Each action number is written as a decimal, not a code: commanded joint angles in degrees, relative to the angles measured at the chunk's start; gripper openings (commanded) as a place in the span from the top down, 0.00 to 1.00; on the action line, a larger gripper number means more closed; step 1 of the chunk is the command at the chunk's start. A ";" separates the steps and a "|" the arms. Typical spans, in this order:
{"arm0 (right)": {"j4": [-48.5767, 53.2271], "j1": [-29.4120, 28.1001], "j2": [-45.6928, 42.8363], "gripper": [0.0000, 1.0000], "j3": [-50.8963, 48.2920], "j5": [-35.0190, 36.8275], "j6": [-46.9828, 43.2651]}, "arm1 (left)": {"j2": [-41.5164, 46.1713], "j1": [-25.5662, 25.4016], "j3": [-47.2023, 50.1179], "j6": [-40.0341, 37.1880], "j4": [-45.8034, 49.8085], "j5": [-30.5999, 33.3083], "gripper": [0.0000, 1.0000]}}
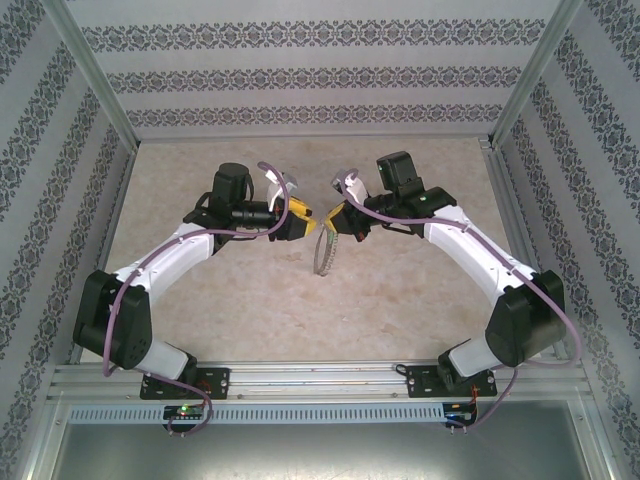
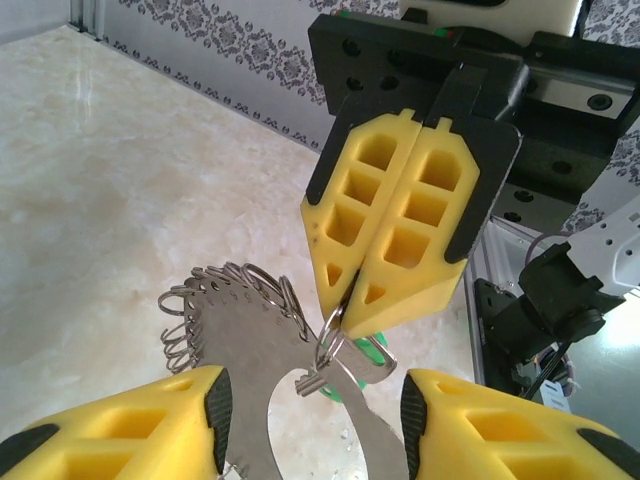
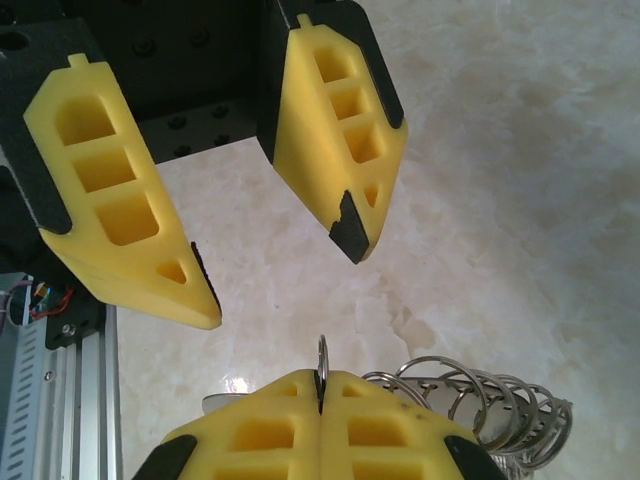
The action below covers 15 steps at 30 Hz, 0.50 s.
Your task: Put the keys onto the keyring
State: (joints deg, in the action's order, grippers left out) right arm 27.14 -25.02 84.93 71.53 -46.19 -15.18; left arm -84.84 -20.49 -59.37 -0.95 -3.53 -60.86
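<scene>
My right gripper [image 2: 350,305] is shut on a small split ring [image 2: 335,320], the keyring, pinched edge-on between its tips [image 3: 321,355]. A tiny silver key with a green head [image 2: 372,362] hangs at that ring. Beside it is a flat metal plate [image 2: 250,340] [image 1: 323,256] with a row of several more split rings along its edge. It hangs below both grippers. My left gripper [image 2: 312,390] is open and faces the right gripper [image 1: 337,222] tip to tip. In the left wrist view its fingers frame the plate and key. In the right wrist view nothing lies between its tips [image 3: 280,270].
A beige marbled tabletop [image 1: 300,310] lies under both arms, which meet above its middle. Patterned walls close the back and sides. An aluminium rail [image 1: 320,375] carries the arm bases at the near edge.
</scene>
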 commanded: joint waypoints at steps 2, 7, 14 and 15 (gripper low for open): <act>-2.33 -0.73 -2.07 1.00 1.60 -3.71 0.33 | -1.06 0.54 0.39 1.94 -5.66 -3.18 0.52; -2.78 -0.93 -2.21 1.00 1.77 -4.29 0.72 | -2.07 0.01 0.29 3.07 -7.63 -4.22 0.54; -3.96 -1.07 -2.01 1.00 2.03 -5.22 1.39 | -3.16 -0.89 0.30 3.20 -8.15 -4.79 0.56; -3.95 -1.13 -1.88 1.00 2.12 -5.18 1.38 | -3.25 -0.92 0.40 3.24 -8.45 -4.92 0.57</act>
State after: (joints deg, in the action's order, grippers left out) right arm 25.85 -25.41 84.38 71.53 -48.62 -14.68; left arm -87.83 -20.71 -59.37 1.93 -8.67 -63.48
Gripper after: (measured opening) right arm 0.056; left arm 0.438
